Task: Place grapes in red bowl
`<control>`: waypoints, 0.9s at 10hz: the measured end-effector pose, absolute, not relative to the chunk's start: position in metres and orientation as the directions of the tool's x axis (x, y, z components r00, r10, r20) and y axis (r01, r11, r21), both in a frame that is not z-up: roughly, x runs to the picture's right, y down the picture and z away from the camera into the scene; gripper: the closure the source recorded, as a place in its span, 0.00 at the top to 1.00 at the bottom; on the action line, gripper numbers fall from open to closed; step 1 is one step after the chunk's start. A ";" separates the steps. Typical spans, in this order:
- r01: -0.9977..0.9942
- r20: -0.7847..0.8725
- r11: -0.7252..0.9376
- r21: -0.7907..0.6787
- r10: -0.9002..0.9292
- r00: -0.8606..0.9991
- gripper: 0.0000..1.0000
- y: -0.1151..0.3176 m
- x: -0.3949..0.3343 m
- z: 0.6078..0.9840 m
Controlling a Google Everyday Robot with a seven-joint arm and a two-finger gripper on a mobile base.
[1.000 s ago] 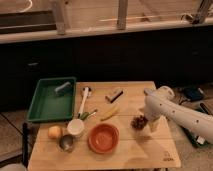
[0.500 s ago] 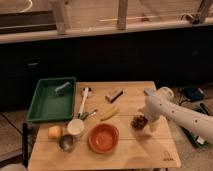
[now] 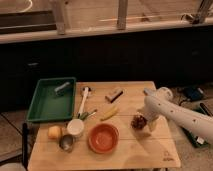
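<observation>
Nothing had shifted over the last second. My gripper (image 3: 145,123) stayed near the table's (image 3: 145,150) right edge, fingers spread wide, just beside the grapes (image 3: 137,121), which lay unlifted on the wood. The red bowl (image 3: 103,138) sat empty near the front edge. I judged the grasp was yet to come.

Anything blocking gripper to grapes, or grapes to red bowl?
Nothing visible. The gripper is right at the grapes, and only bare table lies between them and the bowl.
</observation>
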State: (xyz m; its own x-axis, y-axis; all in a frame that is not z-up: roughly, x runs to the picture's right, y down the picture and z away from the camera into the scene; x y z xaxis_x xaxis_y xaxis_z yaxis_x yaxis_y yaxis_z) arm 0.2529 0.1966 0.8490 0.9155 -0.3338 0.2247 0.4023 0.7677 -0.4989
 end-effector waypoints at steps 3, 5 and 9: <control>0.402 0.229 0.768 -0.498 -0.330 0.916 0.80 0.198 0.252 0.854; 0.402 0.231 0.769 -0.498 -0.329 0.916 0.80 0.200 0.252 0.858; 0.401 0.234 0.769 -0.498 -0.326 0.916 0.73 0.203 0.251 0.863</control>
